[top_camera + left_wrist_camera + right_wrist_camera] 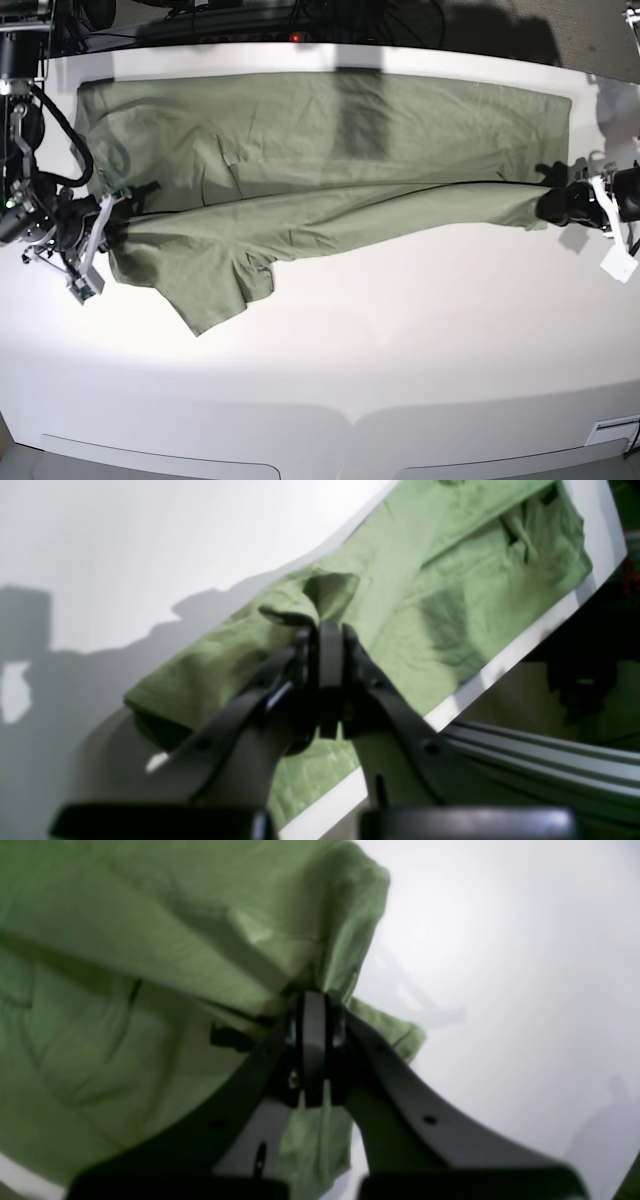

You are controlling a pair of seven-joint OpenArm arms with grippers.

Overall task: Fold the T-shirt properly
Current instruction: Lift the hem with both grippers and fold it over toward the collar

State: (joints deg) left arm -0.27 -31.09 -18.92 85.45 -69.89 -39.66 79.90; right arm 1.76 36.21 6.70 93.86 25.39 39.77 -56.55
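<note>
Green T-shirt (330, 160), long axis across the table (330, 360).

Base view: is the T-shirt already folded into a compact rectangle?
No. The T-shirt is stretched long across the table, one layer folded lengthwise, a sleeve sticking out.

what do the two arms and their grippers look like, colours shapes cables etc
Both grippers are dark, nearly black: the left gripper and right gripper each have two long curved fingers tapering to flat pads, with small round holes along them. In the base view the right arm shows black housings, looped black cables and a white bracket; the left arm is black with white parts and a white tag.
</note>
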